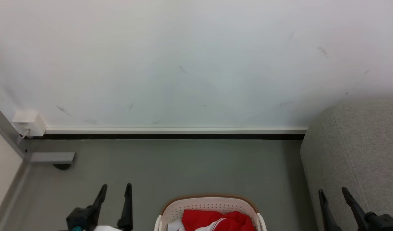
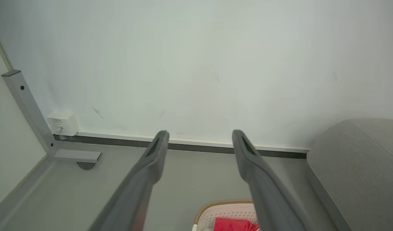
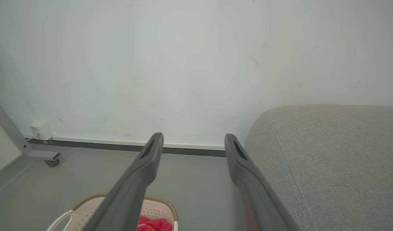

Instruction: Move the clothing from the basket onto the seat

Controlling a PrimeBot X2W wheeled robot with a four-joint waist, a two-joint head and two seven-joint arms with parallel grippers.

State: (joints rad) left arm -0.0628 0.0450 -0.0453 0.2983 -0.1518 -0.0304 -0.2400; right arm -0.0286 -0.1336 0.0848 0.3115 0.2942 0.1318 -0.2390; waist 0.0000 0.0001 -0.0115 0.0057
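A white wall [image 1: 196, 64] takes up the upper half of the head view, marked with a few small dark scuffs. Along its foot runs a white skirting strip [image 1: 174, 130] with a black band [image 1: 174, 136] just under it. Below that lies a plain grey floor [image 1: 183, 166]. At the middle left, a small white box [image 1: 28, 123] sits against the wall, touching the skirting. Just beside it a grey metal post [image 1: 4, 128] slants along the left edge, with a pale panel [image 1: 1, 160] to its left. A short grey metal foot [image 1: 52, 157] juts rightward from the post's base, with a dark rounded piece [image 1: 62, 166] beneath it.
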